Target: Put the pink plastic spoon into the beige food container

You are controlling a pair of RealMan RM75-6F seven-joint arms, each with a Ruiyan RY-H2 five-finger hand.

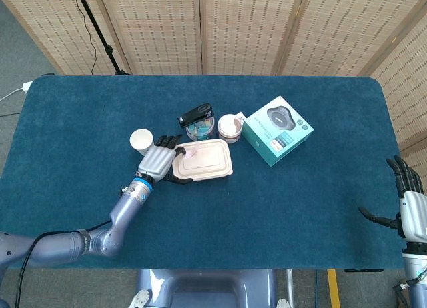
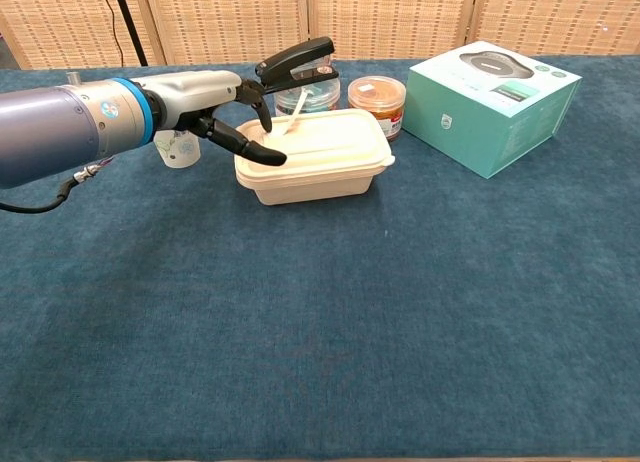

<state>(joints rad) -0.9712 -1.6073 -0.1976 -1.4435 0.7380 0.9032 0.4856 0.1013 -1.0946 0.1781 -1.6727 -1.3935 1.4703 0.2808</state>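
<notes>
The pink plastic spoon (image 1: 193,150) lies on the closed lid of the beige food container (image 1: 212,165), its pale handle (image 2: 297,106) leaning up over the back rim. My left hand (image 1: 159,161) is at the container's left end with its fingers spread. Its thumb (image 2: 255,153) reaches over the front-left rim (image 2: 300,183), and the other fingers (image 2: 258,101) hang just left of the spoon handle without gripping it. My right hand (image 1: 408,203) is open at the table's far right edge, well away from everything; the chest view does not show it.
A paper cup (image 1: 141,140) stands just behind my left hand. Behind the container are a clear tub with a black stapler on top (image 1: 197,121), a small round tub (image 1: 230,127) and a teal box (image 1: 276,130).
</notes>
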